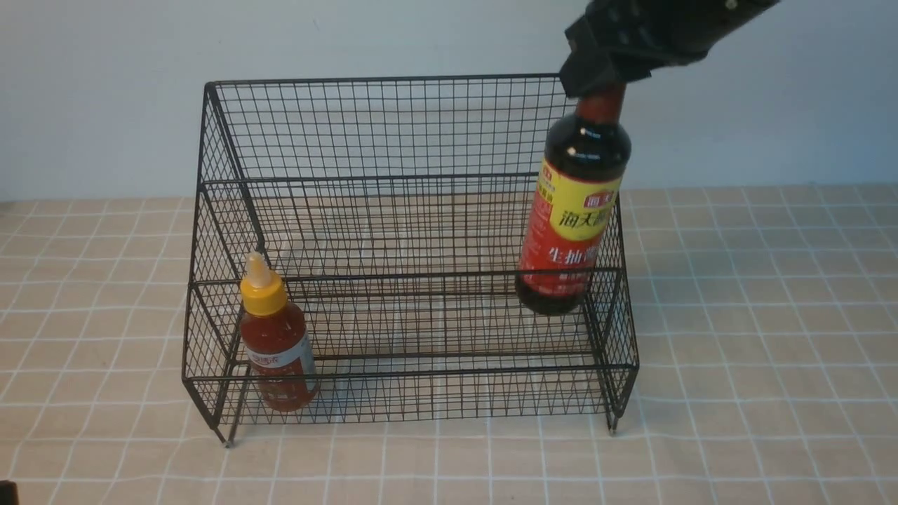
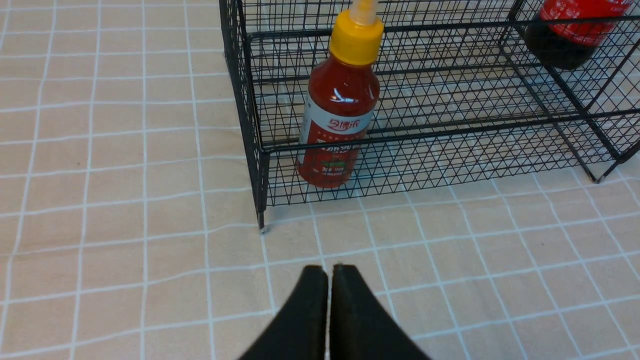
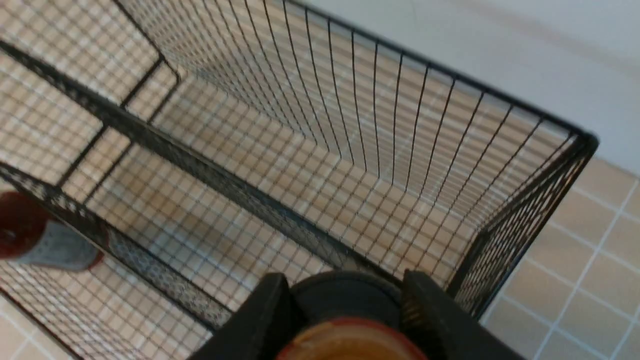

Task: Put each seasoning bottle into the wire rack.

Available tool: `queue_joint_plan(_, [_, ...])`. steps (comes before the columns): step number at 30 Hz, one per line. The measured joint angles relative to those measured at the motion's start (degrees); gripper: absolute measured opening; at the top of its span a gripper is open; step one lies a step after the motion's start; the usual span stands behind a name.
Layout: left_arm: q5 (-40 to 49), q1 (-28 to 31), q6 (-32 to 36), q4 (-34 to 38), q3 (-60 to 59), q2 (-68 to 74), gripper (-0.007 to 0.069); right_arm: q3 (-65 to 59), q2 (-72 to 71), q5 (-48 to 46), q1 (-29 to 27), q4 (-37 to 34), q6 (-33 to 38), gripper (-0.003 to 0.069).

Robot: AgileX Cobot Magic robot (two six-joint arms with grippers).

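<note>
Gleaming dark bottle [image 1: 572, 210] inside gridded wire rack [image 1: 386, 80]

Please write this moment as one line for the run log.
left gripper: shut, empty | right gripper: grips soy bottle by neck, at rack right end | red bottle: in rack, lower tier, left end

Between red-sauce bottle [image 1: 277, 344] and soy-sauce bottle [image 1: 572, 224], the wire rack [image 1: 393, 178] stands open.

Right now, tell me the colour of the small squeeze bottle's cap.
Yellow cap, clearest in the left wrist view.
</note>
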State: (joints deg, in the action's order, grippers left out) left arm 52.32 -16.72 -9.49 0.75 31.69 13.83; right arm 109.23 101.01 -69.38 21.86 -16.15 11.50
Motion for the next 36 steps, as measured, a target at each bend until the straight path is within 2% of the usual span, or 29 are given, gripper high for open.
queue_joint_plan(16, [1.8, 0.0, 0.0, -1.3, 0.0, 0.0, -0.0007, 0.2, 4.2, -3.5, 0.0, 1.3, 0.2, 0.0279])
queue_joint_plan(24, [2.8, 0.0, 0.0, -1.5, 0.0, 0.0, -0.0007, 0.7, 2.7, -3.2, 0.0, -0.7, -0.2, 0.0459])
queue_joint_plan(31, [2.8, 0.0, 0.0, -1.6, 0.0, 0.0, -0.0007, 0.7, -3.8, -3.2, 0.0, 0.2, -1.9, 0.0479])
queue_joint_plan(36, [2.3, 0.0, 0.0, -1.6, 0.0, 0.0, -0.0007, 0.8, -14.4, -3.5, 0.0, 5.4, -4.8, 0.0468])
